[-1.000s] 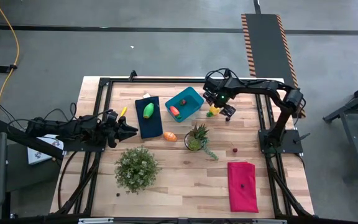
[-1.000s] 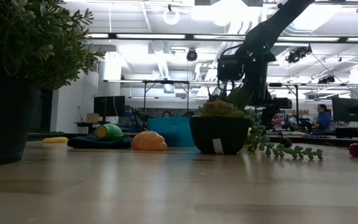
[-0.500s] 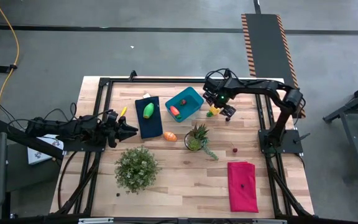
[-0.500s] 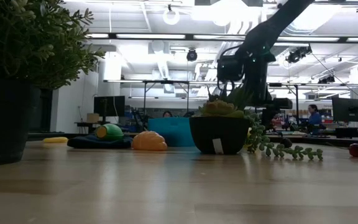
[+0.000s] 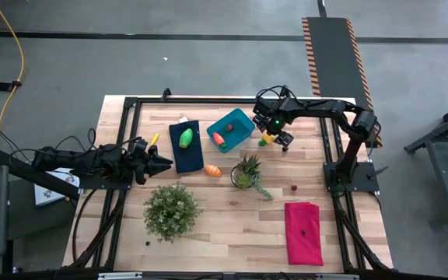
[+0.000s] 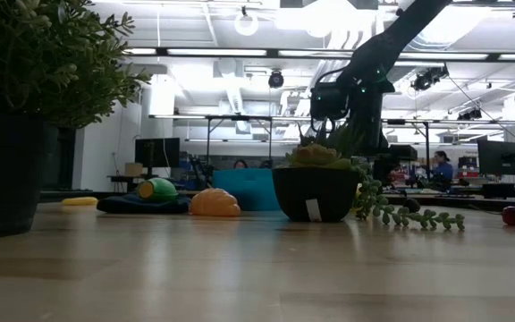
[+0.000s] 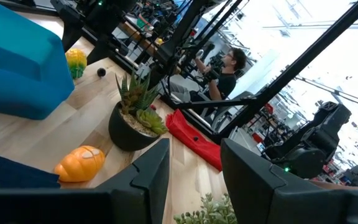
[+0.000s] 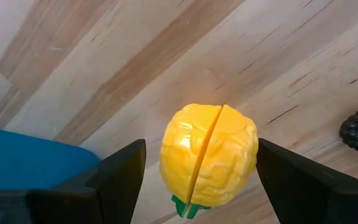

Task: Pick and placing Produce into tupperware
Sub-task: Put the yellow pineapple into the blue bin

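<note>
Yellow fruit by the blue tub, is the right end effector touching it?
Apart. In the right wrist view the right end effector straddles the yellow fruit with its fingers open, and bare wood shows between the left finger and the fruit.

robotics lab, open hall, ceiling strip lights [image 6: 240,52], monitors on desks [image 6: 157,152], concrete floor [image 5: 208,62]

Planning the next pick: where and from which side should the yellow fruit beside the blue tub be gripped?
Probably across its rounded middle, from straight above: the yellow fruit lies on bare wood between the open right end effector fingers, apart from the blue tub.
</note>
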You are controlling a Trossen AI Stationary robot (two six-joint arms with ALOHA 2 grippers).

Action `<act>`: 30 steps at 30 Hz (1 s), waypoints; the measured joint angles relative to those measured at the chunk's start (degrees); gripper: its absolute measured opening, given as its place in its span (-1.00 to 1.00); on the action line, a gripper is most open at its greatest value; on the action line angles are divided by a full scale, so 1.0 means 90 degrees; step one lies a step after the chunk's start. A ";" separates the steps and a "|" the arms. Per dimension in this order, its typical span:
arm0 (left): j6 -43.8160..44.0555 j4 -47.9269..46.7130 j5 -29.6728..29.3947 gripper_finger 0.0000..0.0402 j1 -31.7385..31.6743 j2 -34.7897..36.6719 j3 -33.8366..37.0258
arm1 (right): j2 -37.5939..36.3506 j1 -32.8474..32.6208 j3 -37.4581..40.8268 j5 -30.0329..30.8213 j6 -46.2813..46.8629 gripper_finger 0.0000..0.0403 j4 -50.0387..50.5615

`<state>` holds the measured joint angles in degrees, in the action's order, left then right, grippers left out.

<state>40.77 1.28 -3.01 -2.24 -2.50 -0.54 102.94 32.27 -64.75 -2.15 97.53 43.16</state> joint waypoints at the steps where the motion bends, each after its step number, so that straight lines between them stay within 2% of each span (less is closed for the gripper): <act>1: 0.0000 0.0000 -0.0002 -0.35 0.0000 -0.0002 0.0000 | 0.0000 0.0000 0.0000 0.0000 0.0001 0.42 0.0002; 24: 0.0000 0.0000 -0.0002 -0.35 -0.0001 0.0000 0.0000 | 0.0000 0.0000 0.0000 -0.0102 -0.0002 0.42 -0.0001; 30: 0.0000 0.0000 -0.0002 -0.35 -0.0001 0.0000 -0.0002 | 0.0000 0.0000 0.0000 -0.0102 -0.0002 0.33 -0.0001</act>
<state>40.77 1.28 -3.03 -2.25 -2.50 -0.56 102.94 32.27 -64.75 -3.07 97.51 43.16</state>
